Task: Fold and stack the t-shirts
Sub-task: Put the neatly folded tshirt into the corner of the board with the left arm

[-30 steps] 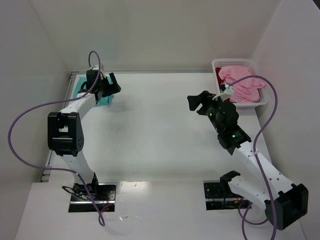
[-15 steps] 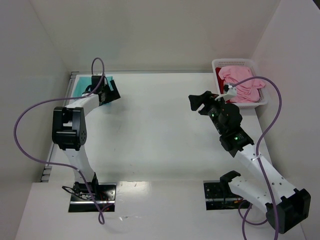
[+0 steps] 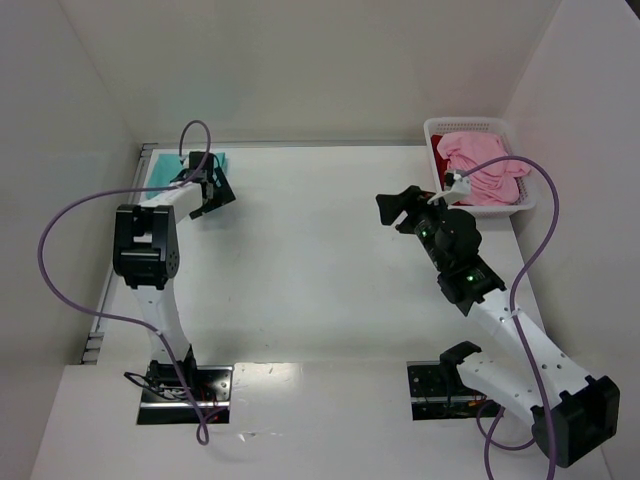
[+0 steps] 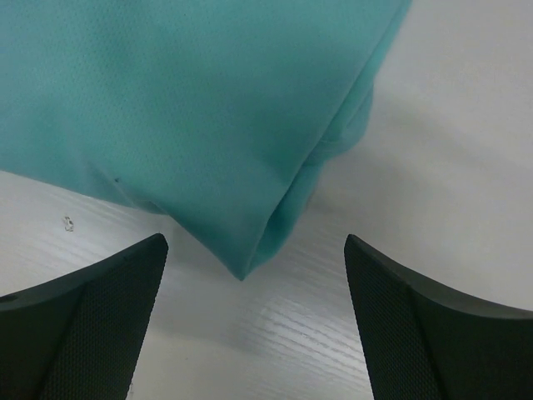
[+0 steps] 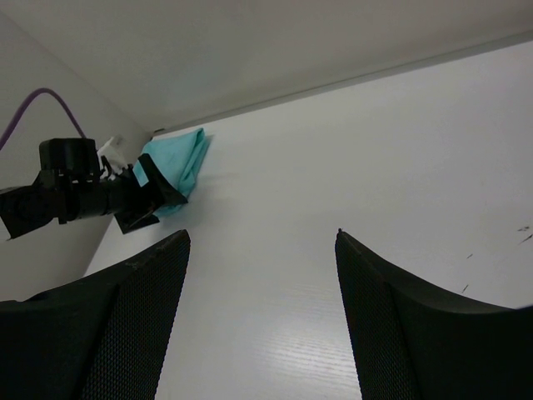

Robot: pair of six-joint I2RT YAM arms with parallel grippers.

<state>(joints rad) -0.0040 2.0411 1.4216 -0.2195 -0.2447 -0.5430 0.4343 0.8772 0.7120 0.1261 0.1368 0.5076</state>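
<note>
Three t-shirts are out. A teal t-shirt (image 3: pixel 162 170) lies folded in the far left corner of the tabletop (image 3: pixel 300 260). A pink t-shirt (image 3: pixel 480 165) is heaped in the one white basket (image 3: pixel 465 121) in the far right corner, and a dark red t-shirt (image 3: pixel 442 150) peeks out beneath it at the basket's left side. There are two arms, each with one pincer. The teal shirt sits close to the tabletop's left edge and the back wall, and the basket is tucked against the right wall. A broad white stretch of tabletop lies between the two arms. The left pincer (image 3: pixel 205 192) hangs at the teal shirt's near right side with its fingers (image 4: pixel 92 317) spread wide and gripping nothing; in its wrist view the folded corner of the shirt points into the gap between them. The right pincer (image 3: pixel 395 205) hovers just left of the basket, spread apart and empty, facing across the tabletop toward the teal shirt. A second ago the left pincer was over the shirt, with teal cloth showing at its near side. It has since drawn a little nearer, the arm's elbow has swung farther in, and the cloth lies flat in the corner. The right arm has barely shifted.
</note>
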